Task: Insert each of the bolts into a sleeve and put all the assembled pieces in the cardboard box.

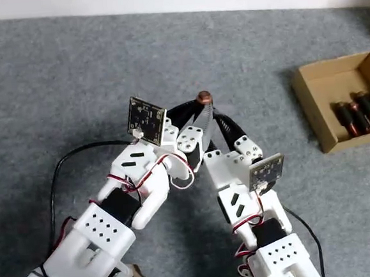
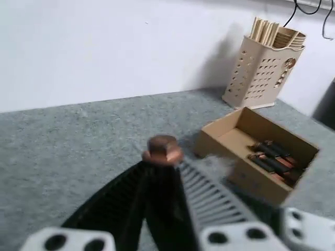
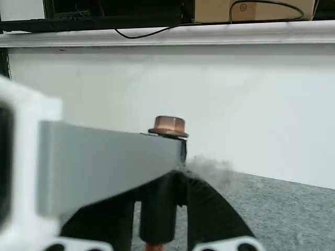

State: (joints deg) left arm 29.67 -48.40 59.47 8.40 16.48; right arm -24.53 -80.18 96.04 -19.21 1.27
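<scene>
Above the middle of the grey mat, both grippers meet on one piece: a black sleeve point(image 3: 158, 212) with a copper-headed bolt point(image 1: 203, 98) standing in it, head up. My left gripper point(image 1: 197, 110) is opening around the piece just under the bolt head point(image 2: 162, 149). My right gripper point(image 1: 211, 112) is shut on the sleeve lower down, and the bolt head point(image 3: 168, 127) rises above its fingers. The cardboard box point(image 1: 312, 106) sits at the right with several assembled pieces point(image 1: 361, 113) lying inside it. The box point(image 2: 220, 137) and those pieces point(image 2: 272, 157) also appear beyond the left gripper point(image 2: 159, 170).
A beige perforated utensil holder point(image 2: 264, 65) stands by the wall behind the box. A black cable point(image 1: 65, 164) trails off the left arm. Grey mat lies open to the left and far side of the arms.
</scene>
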